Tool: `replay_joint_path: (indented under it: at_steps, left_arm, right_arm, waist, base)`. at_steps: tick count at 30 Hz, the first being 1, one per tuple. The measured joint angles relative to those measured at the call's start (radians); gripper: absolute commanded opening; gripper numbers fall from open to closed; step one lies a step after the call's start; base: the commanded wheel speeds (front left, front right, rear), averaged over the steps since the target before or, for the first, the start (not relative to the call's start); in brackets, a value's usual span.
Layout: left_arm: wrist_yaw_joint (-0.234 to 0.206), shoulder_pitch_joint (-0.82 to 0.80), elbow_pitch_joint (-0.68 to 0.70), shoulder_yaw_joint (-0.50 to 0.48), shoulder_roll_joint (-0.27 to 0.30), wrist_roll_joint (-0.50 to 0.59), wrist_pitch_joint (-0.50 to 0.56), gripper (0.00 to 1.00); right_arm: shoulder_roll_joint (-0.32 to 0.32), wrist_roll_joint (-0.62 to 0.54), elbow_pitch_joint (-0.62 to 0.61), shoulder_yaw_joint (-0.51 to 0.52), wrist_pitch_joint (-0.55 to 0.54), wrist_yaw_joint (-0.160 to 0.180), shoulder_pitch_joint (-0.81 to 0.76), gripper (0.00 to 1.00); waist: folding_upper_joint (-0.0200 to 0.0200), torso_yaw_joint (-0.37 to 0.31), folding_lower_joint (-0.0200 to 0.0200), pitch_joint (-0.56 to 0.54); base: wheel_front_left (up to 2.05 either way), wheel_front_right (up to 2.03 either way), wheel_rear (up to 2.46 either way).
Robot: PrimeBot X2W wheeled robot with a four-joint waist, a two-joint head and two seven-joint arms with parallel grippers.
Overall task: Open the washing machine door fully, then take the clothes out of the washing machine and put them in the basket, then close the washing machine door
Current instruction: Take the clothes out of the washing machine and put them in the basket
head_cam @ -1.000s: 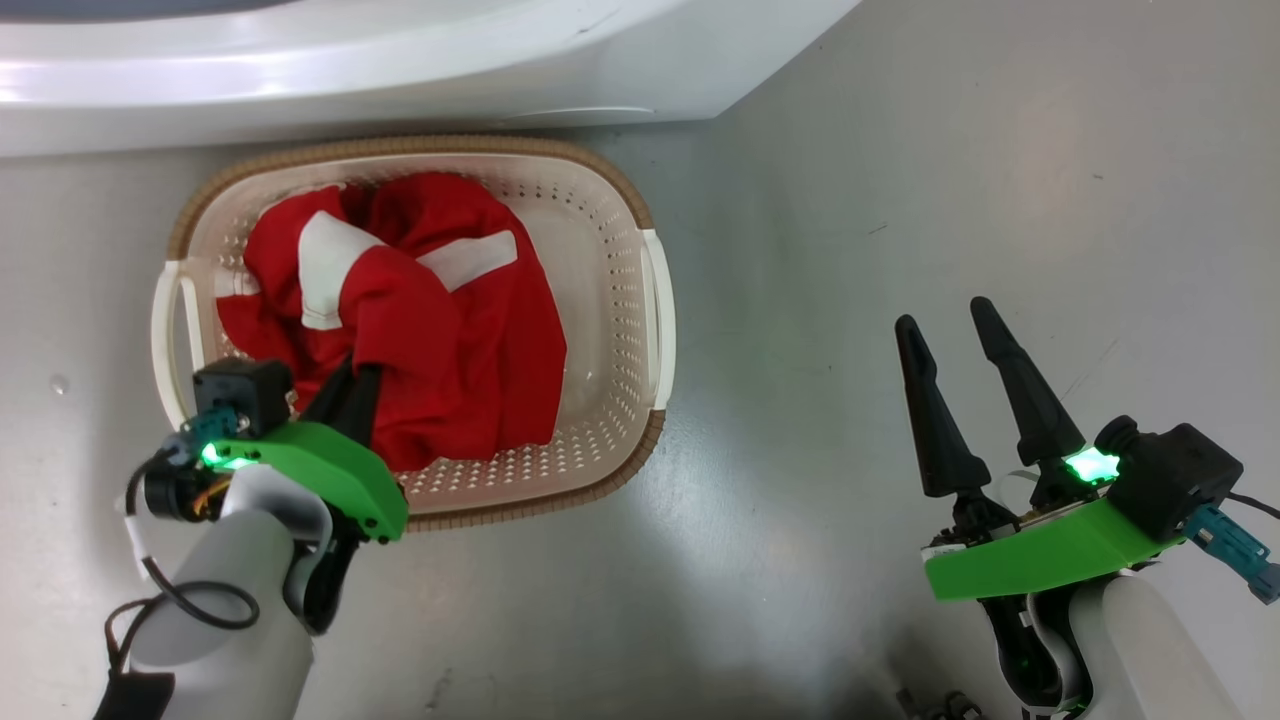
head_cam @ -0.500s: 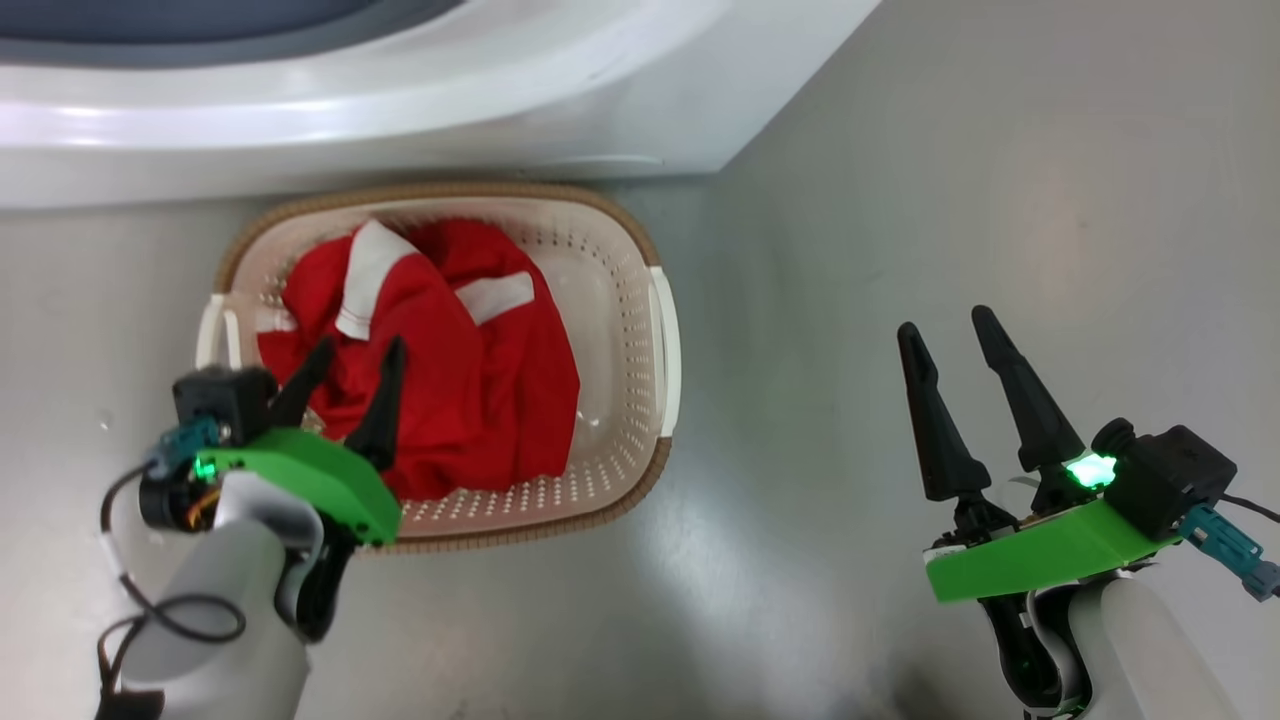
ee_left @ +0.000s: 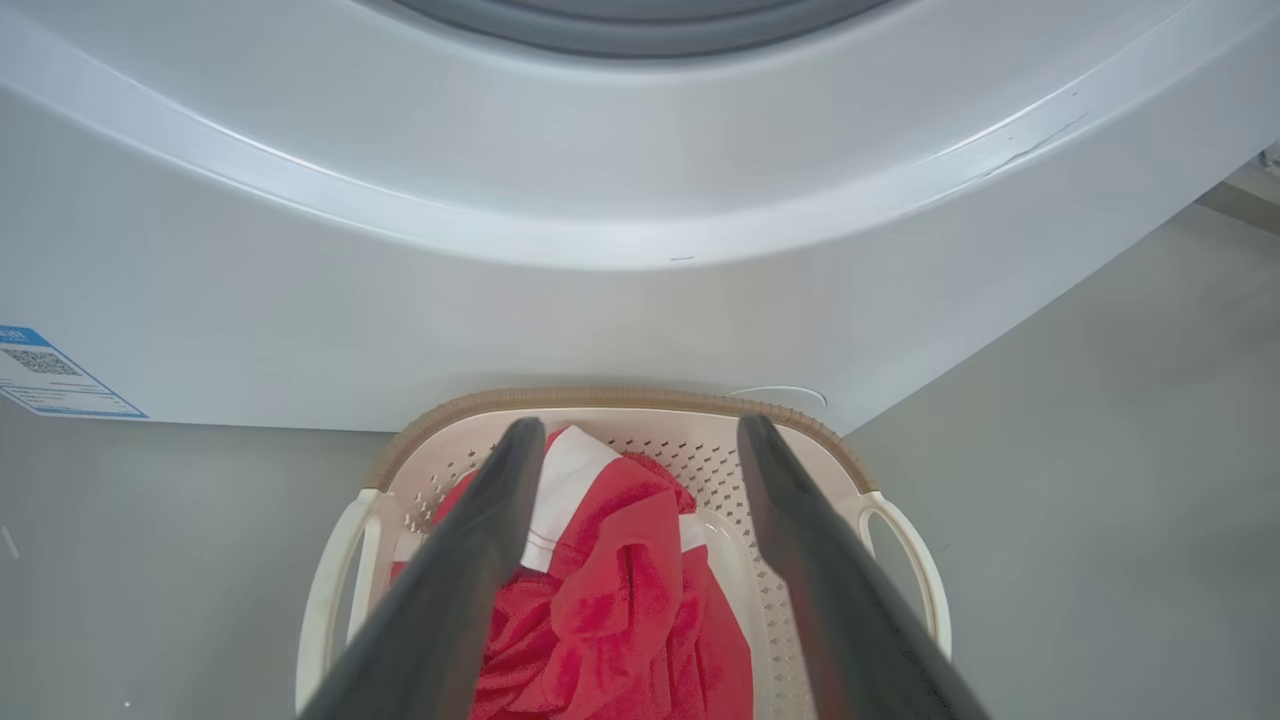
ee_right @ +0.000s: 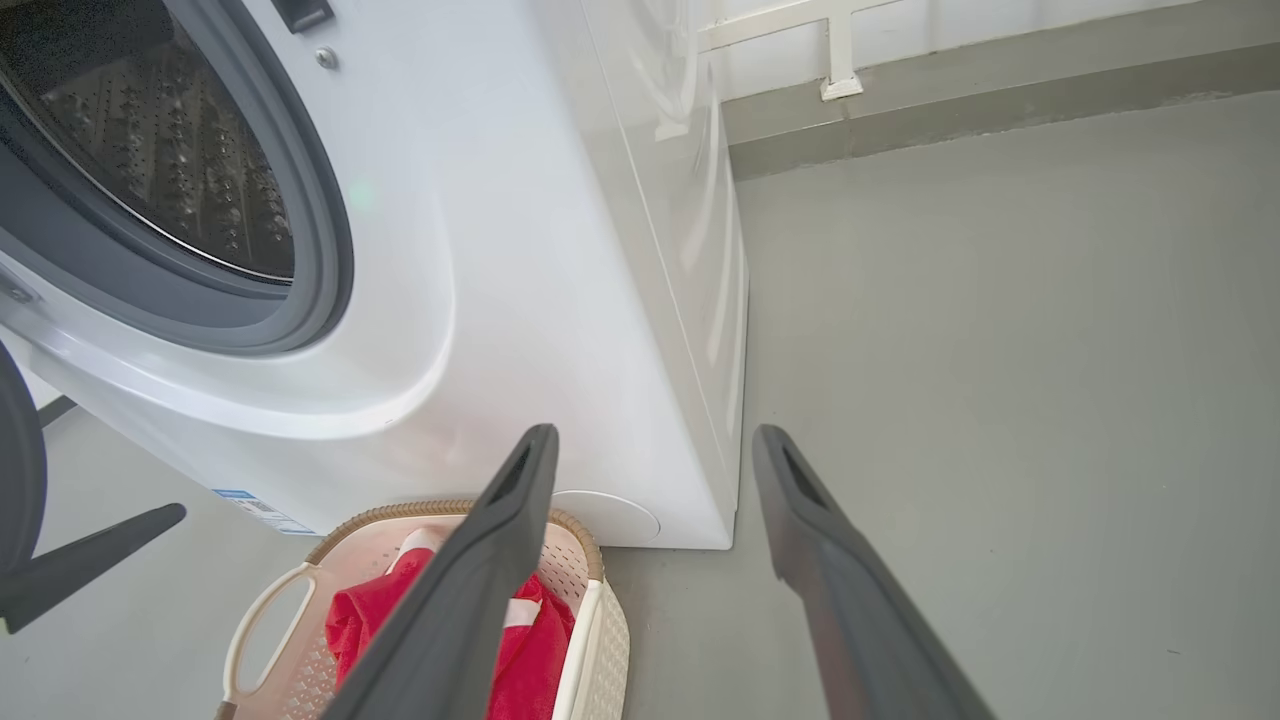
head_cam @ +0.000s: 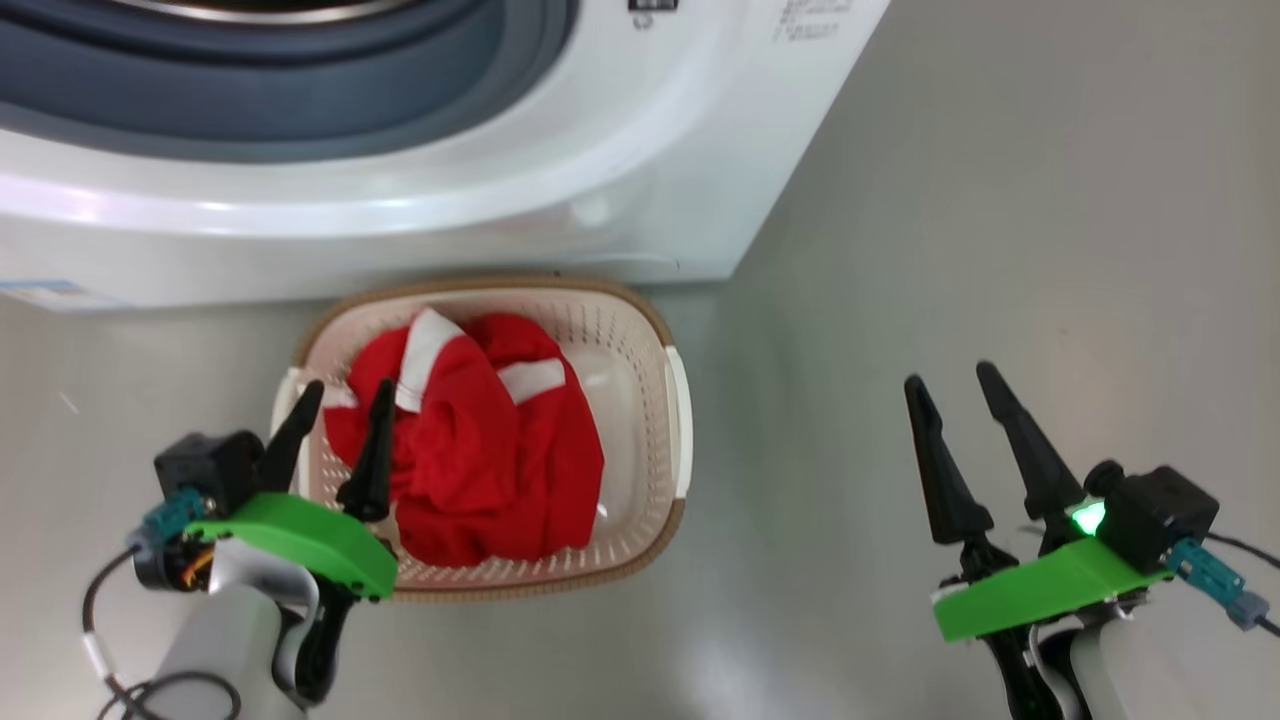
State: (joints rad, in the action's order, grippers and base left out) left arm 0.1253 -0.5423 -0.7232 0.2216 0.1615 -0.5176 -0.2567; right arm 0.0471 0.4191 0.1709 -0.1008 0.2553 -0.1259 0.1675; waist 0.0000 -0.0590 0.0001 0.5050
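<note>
A: Right, head view first. Our left gripper (head_cam: pixel 348 388) hangs over the near-left corner of the basket (head_cam: pixel 655 315), jaws spread wide with nothing between them. The clothes (head_cam: pixel 480 450) lie inside the basket, which stands just beside the foot of the washing machine (head_cam: pixel 500 200).

B: And our right gripper (head_cam: pixel 948 376)?

A: Parted and empty, above bare floor (head_cam: pixel 900 200), well apart from the basket.

B: Left wrist view: the red heap sits below our fingers (ee_left: pixel 460 580), with no fabric on them. We judge unloading done; closing the door is left.

A: Right wrist view: the drum (ee_right: pixel 170 150) mouth is uncovered inside the grey rubber ring (ee_right: pixel 325 260), and the part we see holds nothing red. A dark curved edge (ee_right: pixel 20 470) at far left may be the door; we cannot tell.

B: Method note: we should lift the left arm straight clear of the rim to avoid snagging, then press the door rim broadly until it latches.

A: Count: one machine, one basket with two handles (ee_left: pixel 905 560), one red heap (number of garments unclear), two grippers, one blue label (ee_left: pixel 50 375).
</note>
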Motion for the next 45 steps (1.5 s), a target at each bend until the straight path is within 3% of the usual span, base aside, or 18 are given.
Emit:
replay_joint_path:
  at_steps: [28, 45]
  left_arm:
    - [0.0, 0.46, 0.429, -0.18, -0.057, 0.196, 0.0, 1.0]
    - [0.0, 0.646, 0.548, -0.252, -0.086, 0.245, 0.0, 1.0]
  right_arm:
    - [-0.004, -0.024, 0.021, 0.052, 0.0, 0.0, -0.271, 1.0]
    - [0.006, -0.022, 0.003, 0.069, 0.0, 0.0, -0.375, 1.0]
  waist:
    - [0.0, 0.057, -0.0001, -0.391]
    - [0.0, 0.074, 0.0, -0.486]
  base:
    - [0.0, 0.0, 0.0]
    - [0.0, 0.0, 0.0]
